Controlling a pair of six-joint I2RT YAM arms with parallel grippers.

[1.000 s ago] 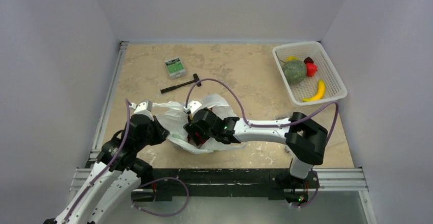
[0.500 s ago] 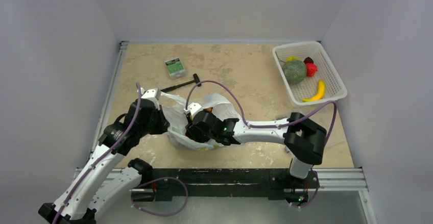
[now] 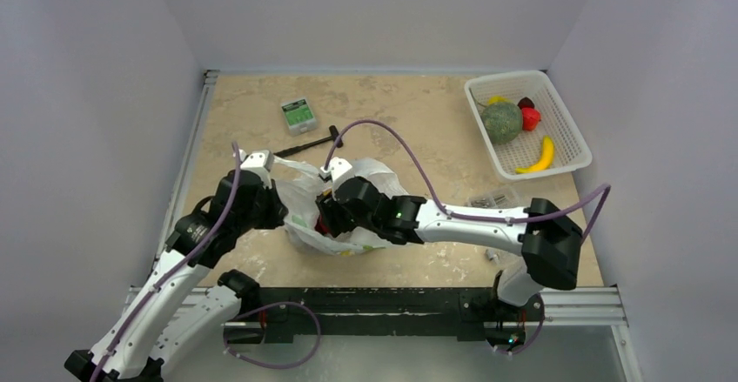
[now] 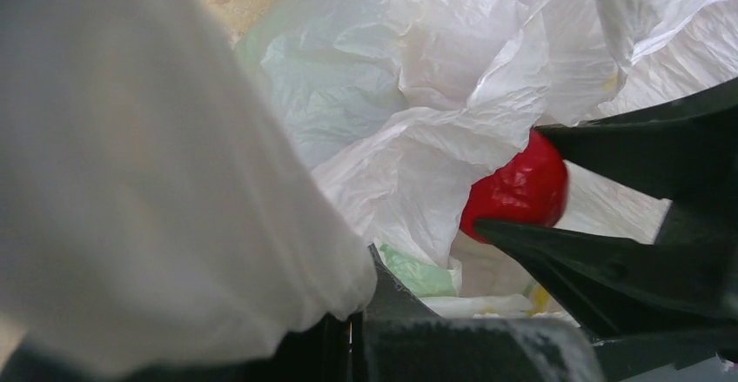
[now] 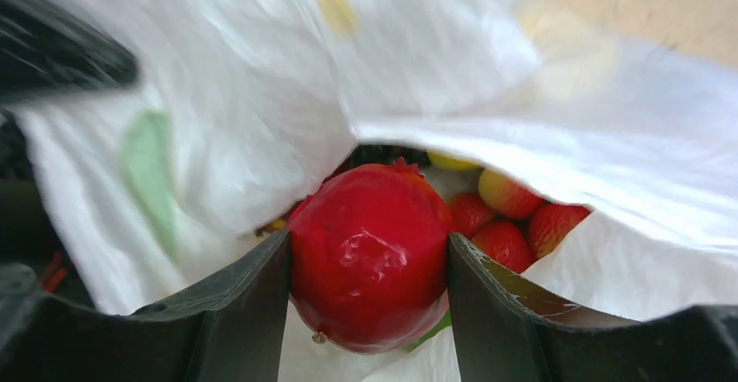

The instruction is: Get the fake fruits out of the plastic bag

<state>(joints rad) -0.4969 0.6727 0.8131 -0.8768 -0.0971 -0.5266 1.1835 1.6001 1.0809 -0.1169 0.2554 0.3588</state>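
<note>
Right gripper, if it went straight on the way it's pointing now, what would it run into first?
The right gripper has the red fruit between its fingers, so that leads. Beyond it, most likely the smaller red fruits lying deeper in the plastic bag, though depth is hard to judge.

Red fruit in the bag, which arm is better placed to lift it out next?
Right. The right gripper clamps the red fruit inside the plastic bag, while the left gripper is shut on the bag's edge, holding it open.
</note>
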